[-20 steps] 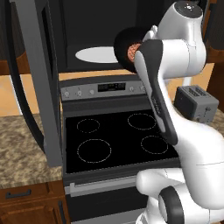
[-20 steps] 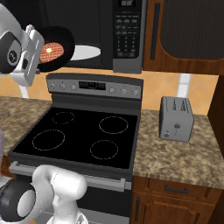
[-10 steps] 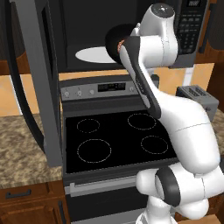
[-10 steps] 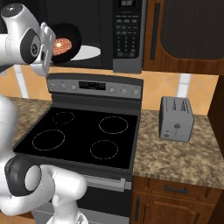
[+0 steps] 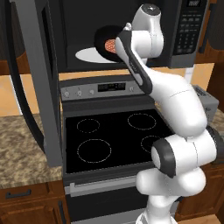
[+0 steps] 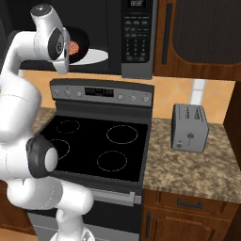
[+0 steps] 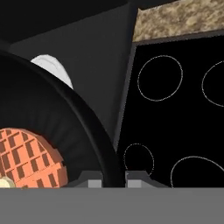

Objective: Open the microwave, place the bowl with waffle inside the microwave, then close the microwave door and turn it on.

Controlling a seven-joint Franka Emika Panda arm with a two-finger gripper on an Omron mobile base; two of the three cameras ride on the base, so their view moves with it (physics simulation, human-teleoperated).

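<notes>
Kitchen, microwave [image 5: 131,30] door open: tool [image 7: 107,181] pinches bowl [image 7: 65,127] rim, tilted, turntable [image 5: 89,54] at 7 o'clock below it.

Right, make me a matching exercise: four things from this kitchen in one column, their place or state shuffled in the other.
Things:
1. bowl
2. waffle
3. microwave door
4. toaster

Places or states:
A. swung open at the left
B. on the granite counter right of the stove
C. gripped at the rim by the claw, tilted at the microwave mouth
D. lying in the bowl

Pairs: 1-C, 2-D, 3-A, 4-B
</notes>
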